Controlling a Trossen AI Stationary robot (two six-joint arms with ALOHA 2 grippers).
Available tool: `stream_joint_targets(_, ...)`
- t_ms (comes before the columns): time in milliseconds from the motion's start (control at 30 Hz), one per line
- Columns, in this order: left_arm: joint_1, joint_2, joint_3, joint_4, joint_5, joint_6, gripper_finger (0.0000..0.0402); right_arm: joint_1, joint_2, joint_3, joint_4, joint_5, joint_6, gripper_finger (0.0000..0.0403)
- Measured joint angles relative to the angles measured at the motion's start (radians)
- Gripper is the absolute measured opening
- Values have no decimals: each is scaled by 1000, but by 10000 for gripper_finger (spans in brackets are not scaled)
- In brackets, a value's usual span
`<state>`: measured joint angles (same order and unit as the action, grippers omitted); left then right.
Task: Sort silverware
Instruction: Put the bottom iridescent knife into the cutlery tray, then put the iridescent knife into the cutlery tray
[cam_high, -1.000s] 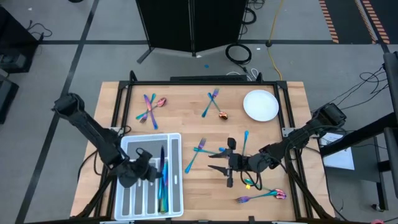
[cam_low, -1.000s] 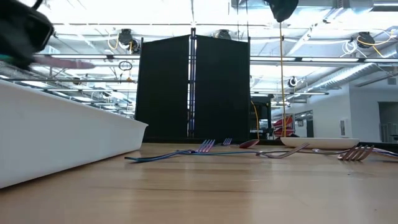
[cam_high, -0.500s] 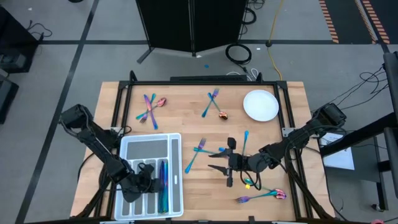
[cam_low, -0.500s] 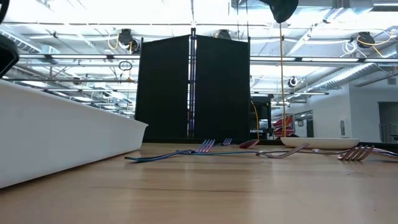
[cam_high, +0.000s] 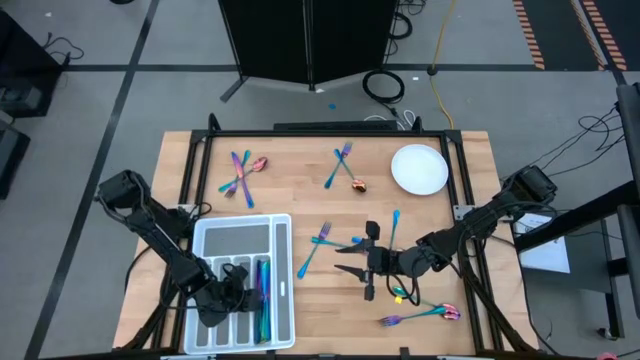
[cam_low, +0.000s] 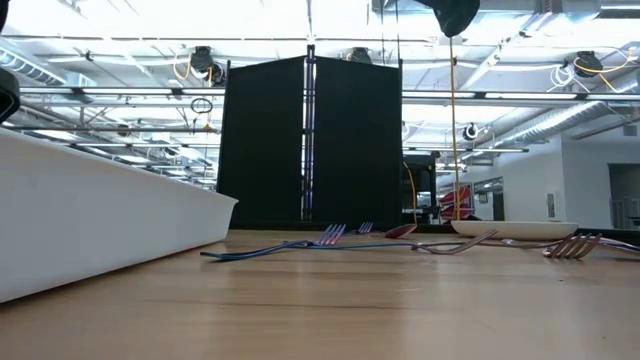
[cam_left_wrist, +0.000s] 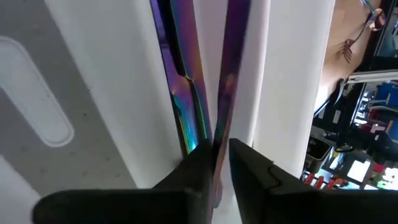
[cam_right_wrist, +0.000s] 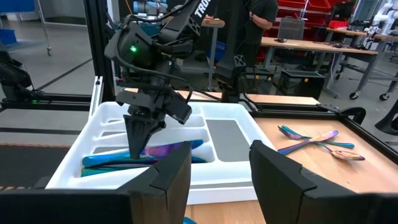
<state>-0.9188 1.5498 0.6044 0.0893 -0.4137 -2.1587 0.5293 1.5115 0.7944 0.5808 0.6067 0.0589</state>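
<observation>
My left gripper (cam_high: 238, 290) reaches down into a compartment of the white tray (cam_high: 235, 235), opening to let go of a purple piece of silverware (cam_left_wrist: 233, 74). The right wrist view also shows this piece (cam_right_wrist: 168, 149) low in the tray beside teal and blue pieces (cam_right_wrist: 106, 160). My right gripper (cam_high: 350, 261) is open above the middle of the table, fingers pointing at the tray, touching nothing. Loose forks and spoons lie flat at the far left (cam_high: 240, 172), far middle (cam_high: 343, 165), centre (cam_high: 320, 245) and near right (cam_high: 420, 313). My left gripper has the purple piece near one end of its slim shaft (cam_left_wrist: 222, 134) between its two parting fingers, coming from above and pointing down into the tray. The piece runs along the compartment, about level, among the other pieces there (cam_left_wrist: 186, 93).
A round white plate (cam_high: 419, 169) sits at the far right of the table. A teal spoon (cam_high: 395, 225) lies just beyond my right gripper. The tray wall (cam_low: 100, 220) fills the left of the low view. Bare wood shows between tray and centre forks.
My left gripper has carried the purple piece toward the table's near edge and down into the tray, dropping out of the low view; over the last half second it has barely moved. My right arm has kept still.
</observation>
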Motion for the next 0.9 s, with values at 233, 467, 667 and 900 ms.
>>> stream_joint_targets(233,0,0,0,2,-1,17,101,0,0,0,0,0,0,148)
stream_joint_targets(467,3,-38,-2,-29,-6,97,106,0,0,0,1,0,0,148)
stream_joint_targets(667,26,-146,-2,-31,-6,312,107,0,0,0,1,0,0,148)
stream_joint_targets(900,100,-283,-2,-38,-155,806,107,0,1,0,1,15,0,148)
